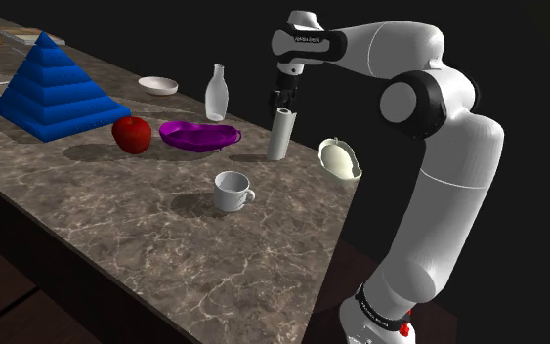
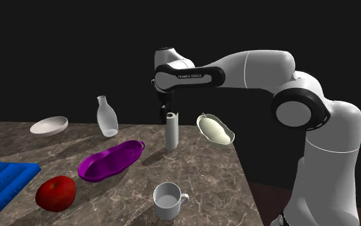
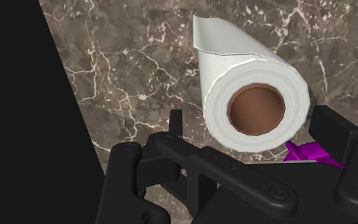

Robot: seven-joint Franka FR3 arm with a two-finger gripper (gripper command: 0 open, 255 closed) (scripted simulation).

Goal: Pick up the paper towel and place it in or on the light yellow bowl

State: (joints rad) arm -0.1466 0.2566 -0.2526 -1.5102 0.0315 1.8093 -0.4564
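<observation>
A white paper towel roll (image 1: 279, 136) (image 2: 170, 132) with a brown core stands upright on the marble counter (image 1: 165, 235). My black gripper (image 1: 282, 99) (image 2: 165, 107) hangs straight over its top end. In the wrist view the roll (image 3: 255, 108) lies between the fingers of the gripper (image 3: 250, 121); the left finger (image 3: 175, 124) stands apart from it, so the gripper is open. The light yellow bowl (image 1: 339, 158) (image 2: 215, 129) sits tilted at the counter's edge, just beyond the roll on the arm's side.
A purple bowl (image 1: 199, 135) (image 2: 110, 160) lies beside the roll, with a red apple (image 1: 132, 133), a clear bottle (image 1: 216, 95), a white dish (image 1: 158, 85) and a blue stepped pyramid (image 1: 53, 88) further off. A white mug (image 1: 232, 191) (image 2: 167, 200) stands nearer the front.
</observation>
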